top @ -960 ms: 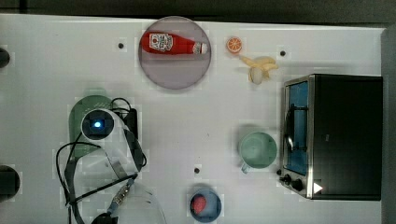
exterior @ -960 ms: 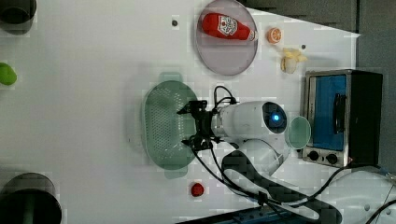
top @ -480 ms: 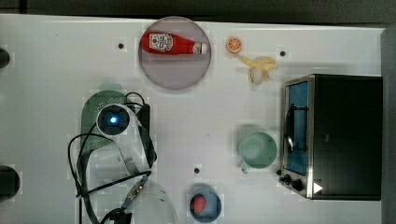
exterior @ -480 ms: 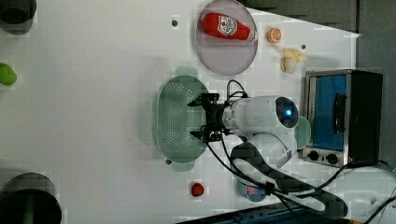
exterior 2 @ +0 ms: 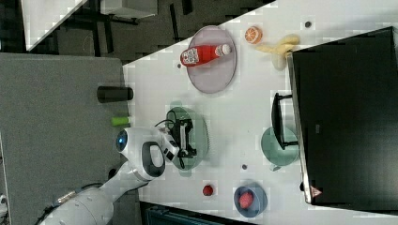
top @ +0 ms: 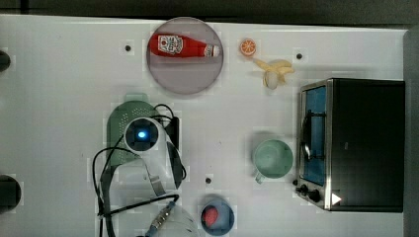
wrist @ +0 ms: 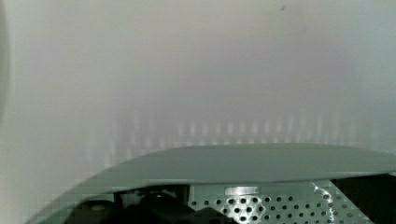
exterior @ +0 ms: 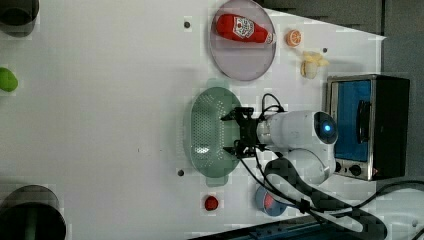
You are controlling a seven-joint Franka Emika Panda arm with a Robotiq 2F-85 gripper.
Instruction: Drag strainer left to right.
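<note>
The strainer (exterior: 206, 131), a pale mint-green oval colander with small holes, lies on the white table (exterior: 100, 125) near the middle. My gripper (exterior: 231, 133) reaches down into the strainer's bowl on the left view's right side, open, its fingers spread wide against the inside wall. In the top view the arm's wrist (top: 142, 134) covers most of the strainer (top: 117, 126). The right view shows the gripper (exterior 2: 188, 138) inside the strainer (exterior 2: 201, 133). The wrist view has the strainer's rim (wrist: 243, 163) and holed wall close up.
A mint-green mug (top: 273, 158) stands before a toaster oven (top: 363, 143) at the top view's right. A grey plate (top: 185, 74) holds a ketchup bottle (top: 182, 45). An orange slice (top: 247, 47), a banana (top: 274, 71) and a blue bowl (top: 216, 217) lie around.
The arm and the strainer have slid together toward the top view's right, closer to the mug. The gripper has stayed open inside the bowl.
</note>
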